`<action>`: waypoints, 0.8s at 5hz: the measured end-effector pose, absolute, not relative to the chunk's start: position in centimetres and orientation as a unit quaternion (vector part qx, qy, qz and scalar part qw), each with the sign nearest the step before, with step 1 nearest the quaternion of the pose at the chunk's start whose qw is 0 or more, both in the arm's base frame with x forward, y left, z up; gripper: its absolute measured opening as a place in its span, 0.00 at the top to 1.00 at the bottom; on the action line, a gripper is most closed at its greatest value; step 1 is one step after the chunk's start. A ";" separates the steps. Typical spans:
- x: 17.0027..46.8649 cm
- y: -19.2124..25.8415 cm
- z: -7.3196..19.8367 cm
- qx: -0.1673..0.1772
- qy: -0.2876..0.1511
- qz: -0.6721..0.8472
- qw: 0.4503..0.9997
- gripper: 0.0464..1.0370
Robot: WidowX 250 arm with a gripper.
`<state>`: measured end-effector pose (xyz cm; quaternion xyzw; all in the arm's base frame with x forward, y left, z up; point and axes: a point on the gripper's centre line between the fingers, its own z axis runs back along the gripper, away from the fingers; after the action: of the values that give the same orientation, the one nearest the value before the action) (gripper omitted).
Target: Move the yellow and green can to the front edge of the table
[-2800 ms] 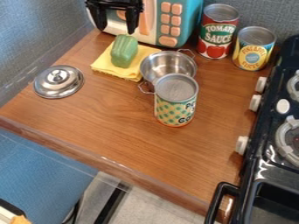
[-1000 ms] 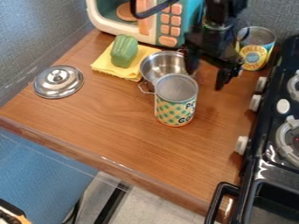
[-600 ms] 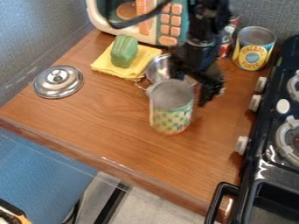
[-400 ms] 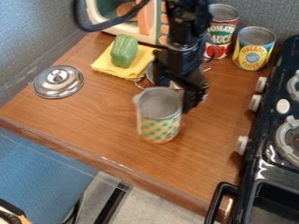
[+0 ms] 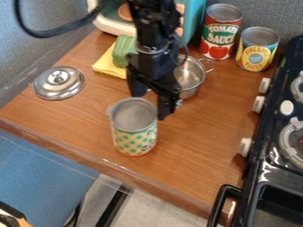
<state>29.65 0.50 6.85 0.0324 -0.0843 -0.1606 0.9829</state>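
My black gripper (image 5: 150,104) hangs just behind and to the right of the yellow and green can (image 5: 134,141), near the middle of the table. Its fingers stand apart. The left one reaches down behind the can's rim, and the right one is beside the can's upper right side; whether they touch it, I cannot tell. The can stands upright a short way behind the front edge (image 5: 106,165) of the wooden table (image 5: 201,137).
Behind the gripper is a metal pot (image 5: 192,75), with a green pepper (image 5: 122,51) on a yellow cloth (image 5: 106,66) to its left. A lid (image 5: 59,83) lies at left. Two cans, red (image 5: 220,33) and yellow (image 5: 257,49), stand at the back; a stove (image 5: 278,164) is at right.
The gripper came down from the top left, then moved left and forward. The can shifted the same way, closer to the front edge. The pot has moved right and slightly forward.
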 end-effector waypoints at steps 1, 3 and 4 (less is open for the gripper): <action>28.2 1.0 6.9 0.029 -0.077 -0.167 0.983 0.04; 26.8 1.5 6.3 0.029 -0.055 -0.163 0.985 0.04; 27.2 1.2 6.6 0.017 -0.065 -0.156 0.985 0.04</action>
<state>27.24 1.17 6.62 0.0170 -0.0654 -0.1557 0.9855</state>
